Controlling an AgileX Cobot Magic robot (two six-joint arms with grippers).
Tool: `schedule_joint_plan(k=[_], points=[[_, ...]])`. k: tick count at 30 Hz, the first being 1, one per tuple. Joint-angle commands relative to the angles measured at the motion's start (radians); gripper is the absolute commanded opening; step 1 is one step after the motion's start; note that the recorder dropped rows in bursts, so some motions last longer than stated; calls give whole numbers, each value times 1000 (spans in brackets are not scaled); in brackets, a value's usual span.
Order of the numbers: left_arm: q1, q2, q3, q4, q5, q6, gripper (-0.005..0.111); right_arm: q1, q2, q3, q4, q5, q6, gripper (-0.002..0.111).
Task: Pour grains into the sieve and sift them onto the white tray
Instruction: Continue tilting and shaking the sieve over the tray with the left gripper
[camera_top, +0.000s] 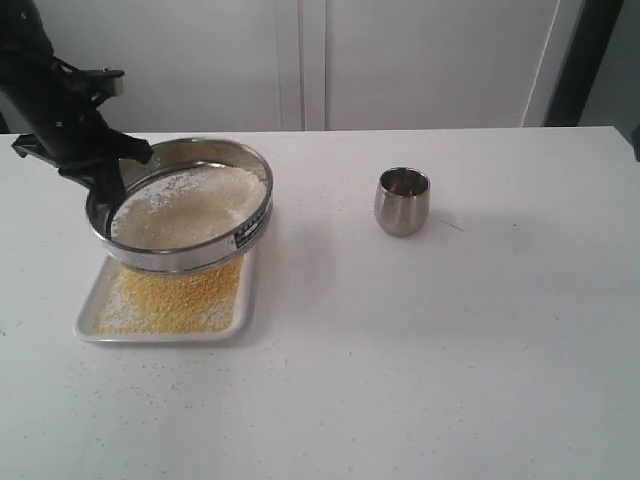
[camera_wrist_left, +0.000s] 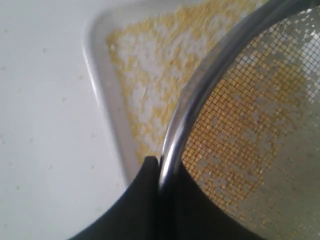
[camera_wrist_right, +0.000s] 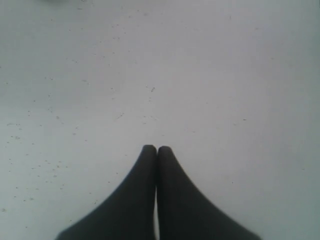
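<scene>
- Exterior view: sieve (camera_top: 190, 205), a stiff steel ring, hangs tilted over the white tray (camera_top: 88, 322). Yellow grains (camera_top: 175, 298) lie on the tray, whitish ones in the mesh.
- Left wrist view: my left gripper (camera_wrist_left: 159, 167) pinches the sieve's thin rim, one finger inside and one outside. I judge the rim slick and the load light.
- Right wrist view: my right gripper (camera_wrist_right: 157, 150) is clenched on nothing over the table (camera_wrist_right: 200, 75). No sieve is in sight.

White table (camera_top: 450, 360), pale panelled wall (camera_top: 430, 60)
</scene>
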Motion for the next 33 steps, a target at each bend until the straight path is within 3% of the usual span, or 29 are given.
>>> schedule_joint_plan(k=[1,3,6,11,14,19,21,24,26,28,29,31,33], points=[[34,52,-74,-50,-152,-26,0,-5,-3,3,0,-5,0,0],[40,84,-174,-60,13,-26,0,-5,-3,3,0,-5,0,0],[40,48,-149,-36,107,3,0,-5,-3,3,0,-5,0,0],[40,-83,129,-43,-80,-16,0,-5,-3,3,0,-5,0,0],[40,-117,211,-105,-115,-7,0,-5,-3,3,0,-5,0,0],[19,-156,267,-146,-76,34,0,-5,-3,3,0,-5,0,0],[1,-180,293,-99,-203,53,0,-5,-3,3,0,-5,0,0],[15,-175,294,15,-311,-133,0,-5,-3,3,0,-5,0,0],[40,-168,296,4,-271,-238,0,-5,-3,3,0,-5,0,0],[26,-163,301,-56,-195,-161,0,-5,-3,3,0,-5,0,0],[-11,-165,307,-140,-170,19,0,-5,-3,3,0,-5,0,0],[-25,-167,309,-145,-255,126,0,-5,-3,3,0,-5,0,0],[36,-158,309,-81,-294,-98,0,-5,-3,3,0,-5,0,0]])
